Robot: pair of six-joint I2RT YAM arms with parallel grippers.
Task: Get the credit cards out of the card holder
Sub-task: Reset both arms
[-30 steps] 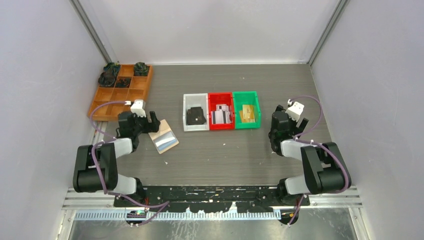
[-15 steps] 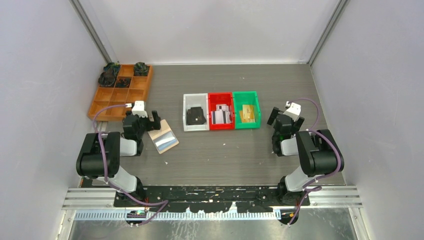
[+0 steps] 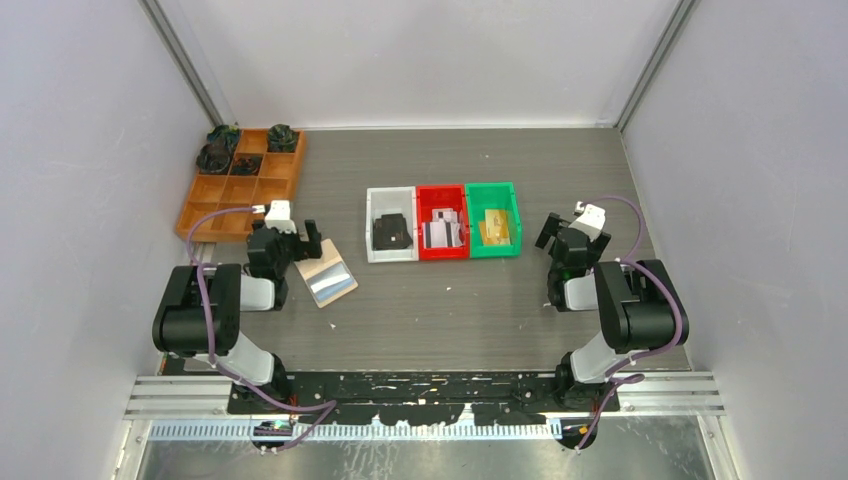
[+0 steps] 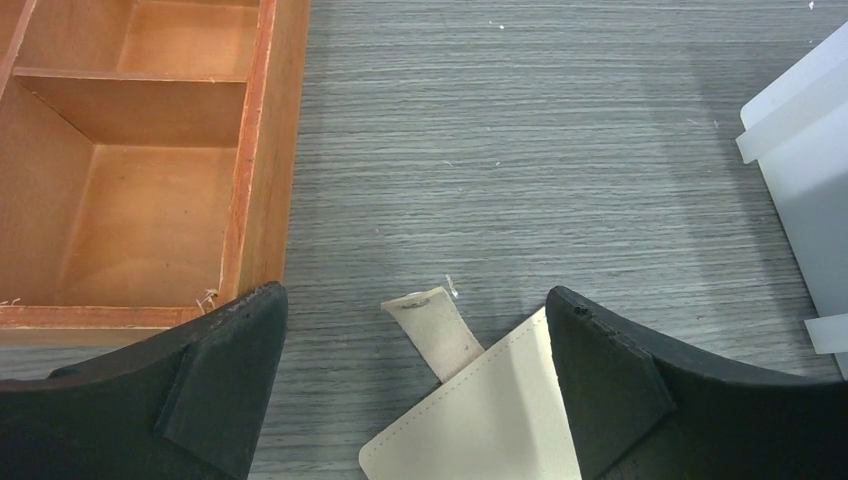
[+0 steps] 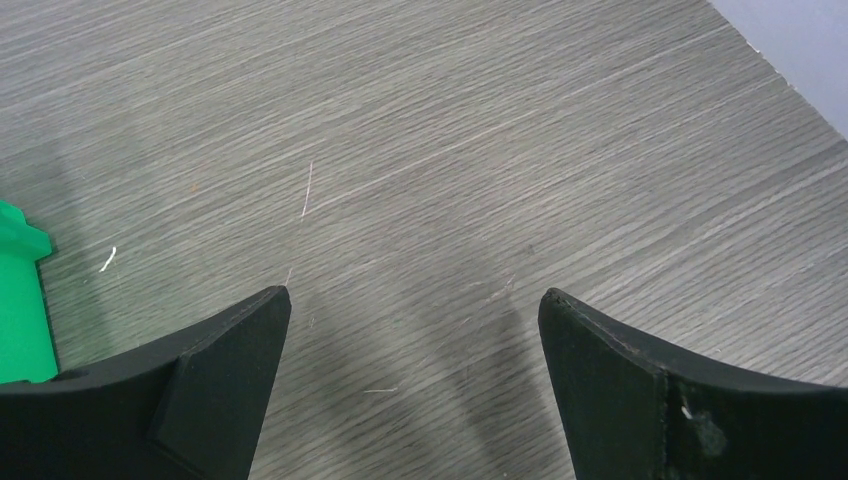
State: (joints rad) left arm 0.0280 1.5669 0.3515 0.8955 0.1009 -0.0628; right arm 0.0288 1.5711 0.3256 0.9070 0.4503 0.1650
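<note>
The left wrist view's bottom edge cuts off the card holder (image 4: 480, 420)

Overhead rear view; two close wrist-views

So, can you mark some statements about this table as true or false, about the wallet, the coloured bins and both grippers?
1. The card holder lies open on the table. True.
2. The left gripper is shut on the card holder. False: its jaws stand wide apart and it grips nothing.
3. The green bin holds black cards. False: it holds a gold-yellow card; the black cards are in the white bin.
4. The right gripper is open and holds nothing. True.
</note>
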